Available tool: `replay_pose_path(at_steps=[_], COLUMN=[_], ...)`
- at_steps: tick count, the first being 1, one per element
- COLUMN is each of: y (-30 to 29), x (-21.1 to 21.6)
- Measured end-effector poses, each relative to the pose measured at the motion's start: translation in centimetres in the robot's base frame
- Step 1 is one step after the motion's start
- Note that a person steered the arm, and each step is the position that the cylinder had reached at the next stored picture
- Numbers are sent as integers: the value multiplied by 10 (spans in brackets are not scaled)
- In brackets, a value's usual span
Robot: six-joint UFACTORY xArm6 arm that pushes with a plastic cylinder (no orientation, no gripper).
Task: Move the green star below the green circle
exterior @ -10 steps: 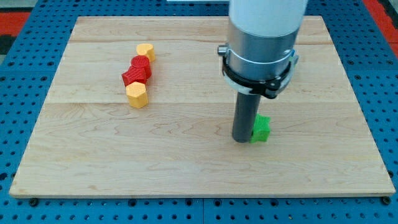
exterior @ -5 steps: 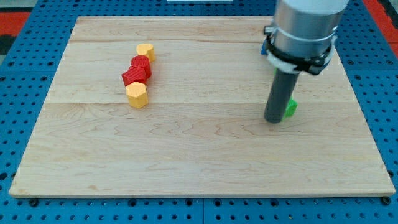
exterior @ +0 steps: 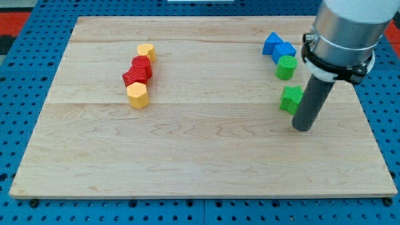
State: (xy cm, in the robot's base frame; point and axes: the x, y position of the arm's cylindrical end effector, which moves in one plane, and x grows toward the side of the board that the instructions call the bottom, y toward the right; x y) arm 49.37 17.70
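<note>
On a pale wooden board [exterior: 200,156] set over a blue pegboard, the arm's dark rod stands at the view's right, my tip [exterior: 302,129] resting on the wood just to the lower right of the green star [exterior: 290,99], the rod's side touching or nearly touching that block's right edge. There is no hand to open or close here; the rod grips nothing and only bears against the star's side. The star sits directly below the green circle [exterior: 286,67], a narrow strip of bare wood between them. Above the circle, toward the view's top, two blue blocks [exterior: 277,46] crowd together, the nearer one touching the circle; their exact shapes are hard to make out. Well apart on the view's left, a diagonal chain runs downward: a yellow block [exterior: 146,52], two red blocks [exterior: 138,70] and another yellow block [exterior: 137,95], all pressed close. The arm's wide grey housing [exterior: 347,28] hides the board's upper right corner.
</note>
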Motion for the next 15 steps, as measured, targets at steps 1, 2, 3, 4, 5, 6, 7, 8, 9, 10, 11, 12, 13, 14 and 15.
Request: replay_pose_path(at_steps=[1,2,3,4,5,6,7,8,9,10,11,12,13,14,15], y=[10,8,8,-23,-39,-35,-35,-35,-35,-25,-20,-20,-20,-27,-29], x=[-25,-38,-18,-8,-21,-38,-51,-58,-47,-31,-30,-57,-73,-50,-33])
